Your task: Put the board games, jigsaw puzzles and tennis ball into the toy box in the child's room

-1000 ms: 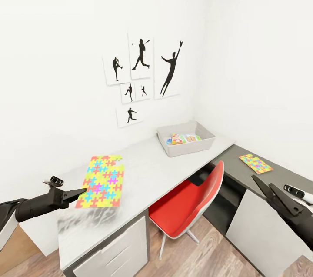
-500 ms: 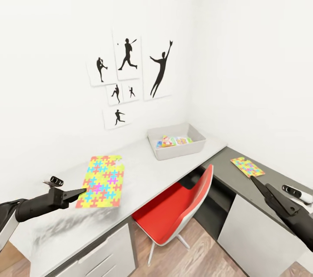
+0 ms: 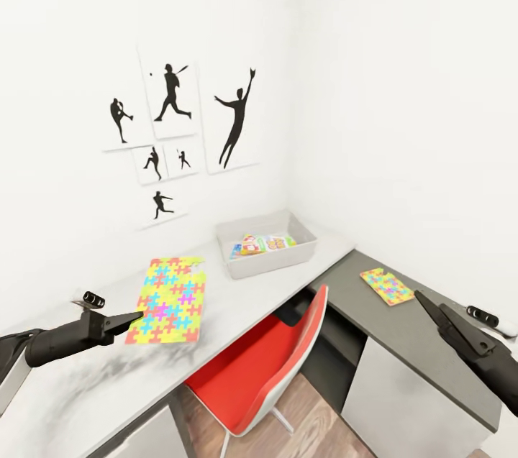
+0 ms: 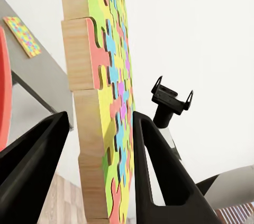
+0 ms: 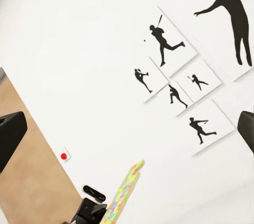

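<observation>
Multicoloured jigsaw puzzle (image 3: 167, 300) is clamped edgewise in the left gripper (image 3: 131, 317), at lower left. Toy box (image 3: 306, 241), at centre, already holds printed boxes. Second puzzle (image 3: 387, 286) lies on the dark surface (image 3: 432, 364), right. Right gripper (image 3: 432, 310): jaws open, empty.
</observation>
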You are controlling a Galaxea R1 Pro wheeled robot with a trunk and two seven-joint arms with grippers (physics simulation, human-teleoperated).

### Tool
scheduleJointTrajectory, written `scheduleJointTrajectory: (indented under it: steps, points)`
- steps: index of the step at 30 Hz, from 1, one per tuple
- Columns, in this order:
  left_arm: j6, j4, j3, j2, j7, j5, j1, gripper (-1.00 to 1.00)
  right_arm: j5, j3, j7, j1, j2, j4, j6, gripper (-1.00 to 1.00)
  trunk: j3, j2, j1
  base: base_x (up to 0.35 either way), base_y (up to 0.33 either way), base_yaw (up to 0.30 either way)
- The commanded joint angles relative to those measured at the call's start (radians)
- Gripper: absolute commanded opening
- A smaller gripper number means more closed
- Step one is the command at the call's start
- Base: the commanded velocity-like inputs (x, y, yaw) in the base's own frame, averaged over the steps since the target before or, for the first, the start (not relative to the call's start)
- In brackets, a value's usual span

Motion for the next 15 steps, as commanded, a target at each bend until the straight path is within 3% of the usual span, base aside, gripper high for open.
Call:
scheduleJointTrajectory:
  steps: [1, 15]
  points:
    - [0.010, -0.001, 0.000, 0.000, -0.004, 0.001, -0.001, -1.00, -0.002, 0.000, 0.002, -0.001, 0.001, 0.000, 0.009, 1.00, -0.002, -0.002, 0.001, 0.235, -0.215, -0.023]
    - [0.010, -0.001, 0.001, 0.000, -0.004, 0.001, -0.001, -1.00, -0.002, 0.000, 0.002, -0.001, 0.002, -0.001, 0.010, 1.00, -0.002, -0.002, 0.001, 0.195, -0.167, -0.006]
